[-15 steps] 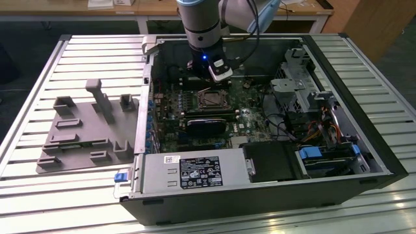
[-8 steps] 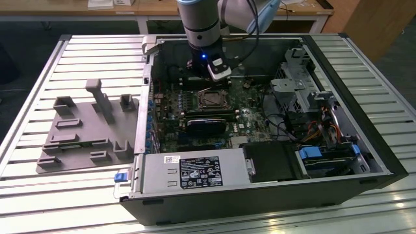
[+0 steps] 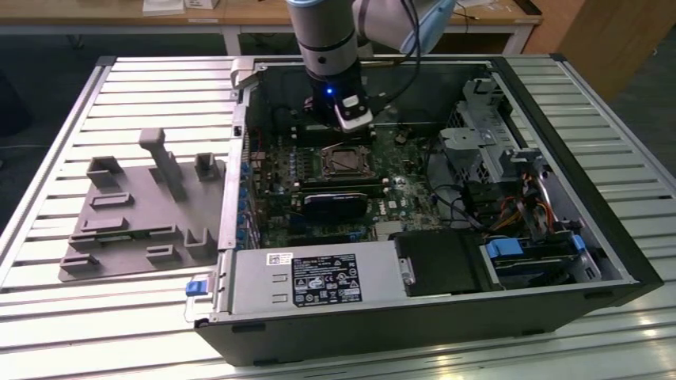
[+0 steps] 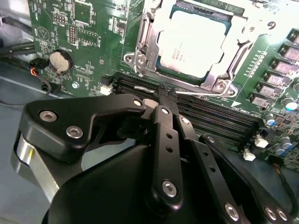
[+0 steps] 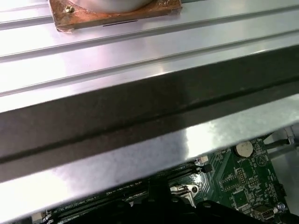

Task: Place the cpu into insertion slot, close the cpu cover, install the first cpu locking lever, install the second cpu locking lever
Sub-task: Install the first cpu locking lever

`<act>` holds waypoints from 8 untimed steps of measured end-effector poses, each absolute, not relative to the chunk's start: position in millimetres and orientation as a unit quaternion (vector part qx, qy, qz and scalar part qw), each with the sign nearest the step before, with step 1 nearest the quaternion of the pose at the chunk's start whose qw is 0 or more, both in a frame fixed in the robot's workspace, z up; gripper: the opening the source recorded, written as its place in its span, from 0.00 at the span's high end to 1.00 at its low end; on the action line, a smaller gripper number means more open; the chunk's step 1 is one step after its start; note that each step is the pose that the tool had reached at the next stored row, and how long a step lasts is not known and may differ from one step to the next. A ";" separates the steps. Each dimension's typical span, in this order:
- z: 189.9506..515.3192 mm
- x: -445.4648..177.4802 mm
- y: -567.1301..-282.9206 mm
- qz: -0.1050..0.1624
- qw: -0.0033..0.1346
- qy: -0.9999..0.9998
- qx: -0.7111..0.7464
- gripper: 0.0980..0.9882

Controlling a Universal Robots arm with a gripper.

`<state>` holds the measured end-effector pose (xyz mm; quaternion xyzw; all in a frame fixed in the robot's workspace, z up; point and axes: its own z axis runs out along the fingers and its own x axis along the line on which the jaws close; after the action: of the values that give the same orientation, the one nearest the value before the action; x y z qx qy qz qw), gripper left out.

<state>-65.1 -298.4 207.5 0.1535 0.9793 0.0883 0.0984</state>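
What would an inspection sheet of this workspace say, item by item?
surface: slatted metal table carrying an open computer case.
job's things: cpu sits in the insertion slot; cpu cover lies down over it.
clutter: grey fixture plate on the table, at the exterior view's left of the case.
grippers: gripper shut, tips at a thin wire lever beside the slot.
cables: cable bundle inside the case, at the exterior view's right.
surroundings: wooden desks behind the table.
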 end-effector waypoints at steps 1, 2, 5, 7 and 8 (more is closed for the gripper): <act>207.3 -65.2 -297.6 0.088 0.099 0.979 0.156 1.00; 207.2 -65.3 -296.8 0.088 0.099 0.979 0.157 1.00; 206.8 -65.3 -295.3 0.087 0.099 0.978 0.164 1.00; 206.4 -65.4 -295.2 0.086 0.100 0.977 0.170 1.00; 206.2 -65.4 -295.2 0.086 0.100 0.976 0.174 1.00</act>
<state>-65.4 -295.2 206.2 0.1738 0.9759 0.0858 0.1003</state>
